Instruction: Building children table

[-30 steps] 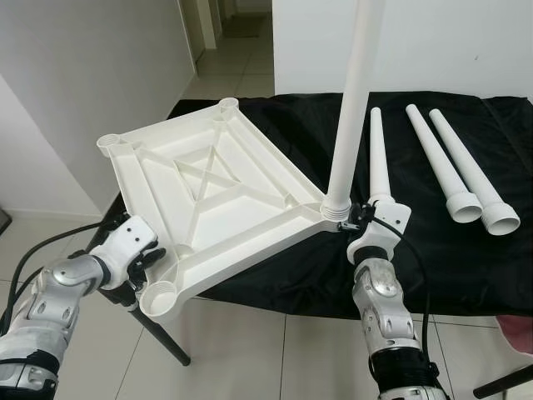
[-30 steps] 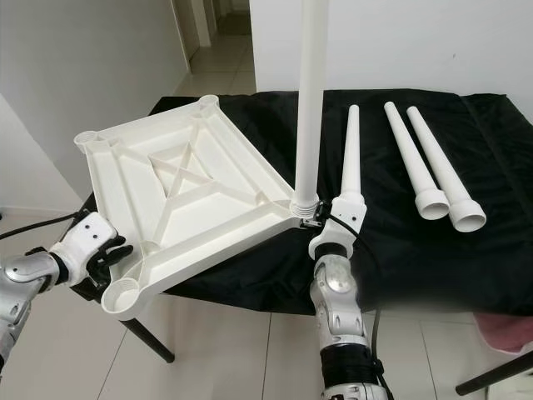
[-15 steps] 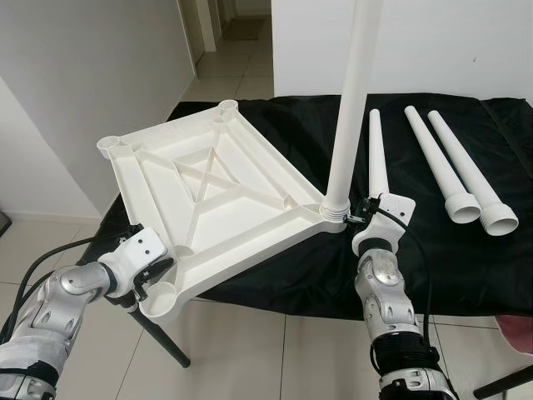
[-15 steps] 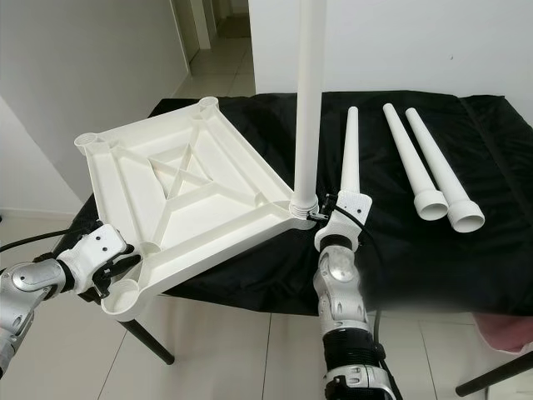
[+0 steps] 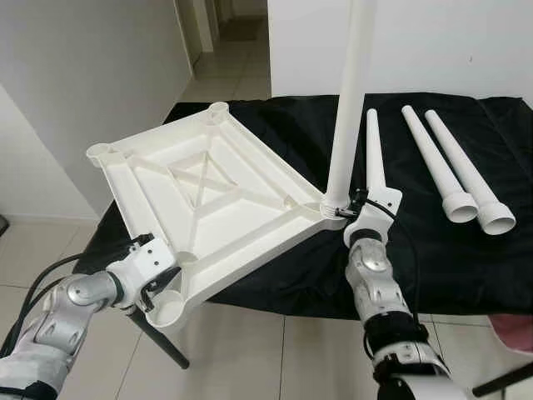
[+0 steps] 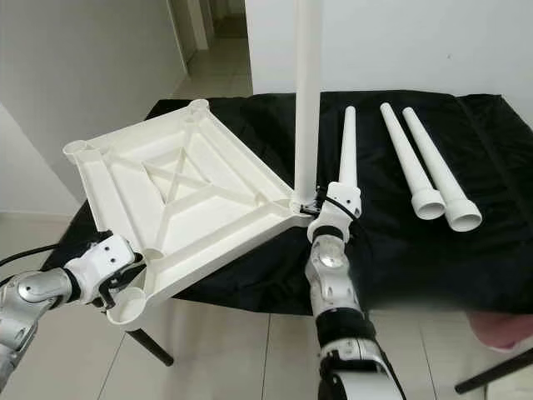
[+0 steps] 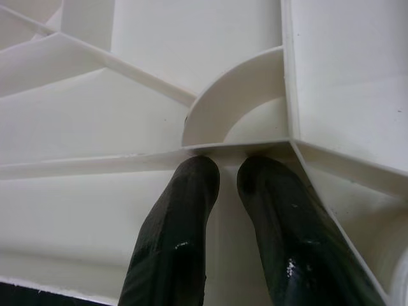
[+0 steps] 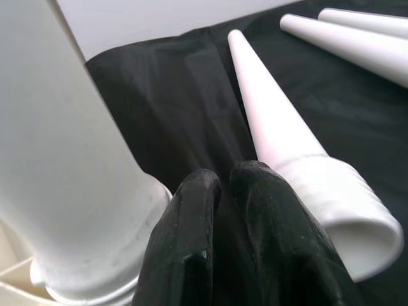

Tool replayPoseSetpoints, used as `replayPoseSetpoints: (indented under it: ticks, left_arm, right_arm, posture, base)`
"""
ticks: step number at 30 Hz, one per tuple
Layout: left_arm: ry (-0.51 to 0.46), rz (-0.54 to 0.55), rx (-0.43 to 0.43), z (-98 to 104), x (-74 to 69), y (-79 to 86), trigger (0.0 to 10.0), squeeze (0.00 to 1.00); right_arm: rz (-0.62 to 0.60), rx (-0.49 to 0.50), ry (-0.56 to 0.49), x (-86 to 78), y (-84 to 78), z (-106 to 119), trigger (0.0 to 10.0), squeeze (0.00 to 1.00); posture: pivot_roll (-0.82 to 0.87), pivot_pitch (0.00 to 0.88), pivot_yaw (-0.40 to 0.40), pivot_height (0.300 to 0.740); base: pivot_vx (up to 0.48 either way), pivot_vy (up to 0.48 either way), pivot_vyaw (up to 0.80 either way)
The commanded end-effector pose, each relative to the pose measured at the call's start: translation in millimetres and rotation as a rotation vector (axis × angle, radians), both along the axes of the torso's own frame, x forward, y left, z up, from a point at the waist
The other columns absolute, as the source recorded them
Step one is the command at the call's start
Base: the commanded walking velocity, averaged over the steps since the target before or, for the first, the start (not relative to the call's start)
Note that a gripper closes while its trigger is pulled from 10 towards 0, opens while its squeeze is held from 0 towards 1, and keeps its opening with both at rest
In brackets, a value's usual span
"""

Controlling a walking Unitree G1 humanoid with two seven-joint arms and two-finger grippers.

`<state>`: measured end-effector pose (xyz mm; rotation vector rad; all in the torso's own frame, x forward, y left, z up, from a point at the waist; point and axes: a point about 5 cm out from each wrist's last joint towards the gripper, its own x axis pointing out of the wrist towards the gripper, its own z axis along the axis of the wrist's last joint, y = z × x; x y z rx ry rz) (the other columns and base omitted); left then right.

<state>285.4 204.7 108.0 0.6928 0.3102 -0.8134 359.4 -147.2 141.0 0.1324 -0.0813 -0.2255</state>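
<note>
The white plastic tabletop [image 5: 208,200] lies upside down and tilted on the black-clothed table [image 5: 433,250], its near-left corner hanging past the edge. One white leg [image 5: 350,100] stands upright in the near-right corner socket. My left gripper [image 5: 156,290] is at the near-left corner socket, shut, with fingertips [image 7: 201,169] pressed against a rib by the socket's curved wall. My right gripper [image 5: 355,200] is shut with nothing in it, between the upright leg's base [image 8: 83,210] and a loose leg [image 8: 287,140]. Two more loose legs [image 5: 429,154] [image 5: 468,171] lie at the right.
A white wall [image 5: 75,92] rises close on the left, with a hallway [image 5: 225,50] behind it. Tiled floor [image 5: 275,358] lies under the table's front edge. A black table leg [image 5: 162,346] slants down near my left arm. Something pink [image 5: 512,329] is at bottom right.
My left gripper has moved right along the tabletop's near edge to the corner socket. The tabletop has swung slightly left and lower. My right gripper stays by the upright leg's base.
</note>
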Motion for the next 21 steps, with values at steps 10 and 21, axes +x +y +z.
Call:
replayPoseSetpoints:
  ticks: [10,21]
  left_arm:
    - [0.061,-0.266,-0.125,10,-19.6,-67.7,10.0,0.0]
    - [-0.001,-0.266,-0.237,24,-20.3,-109.8,10.0,0.0]
  right_arm:
    - [0.055,0.124,-0.066,27.0,22.0,29,10.0,0.0]
    - [-0.082,0.07,-0.11,20.8,-8.0,28,10.0,0.0]
  posture:
    - [0.01,0.08,0.14,0.74]
    - [0.01,0.081,0.118,0.74]
  base:
    - [0.0,0.0,0.0]
    - [0.0,0.0,0.0]
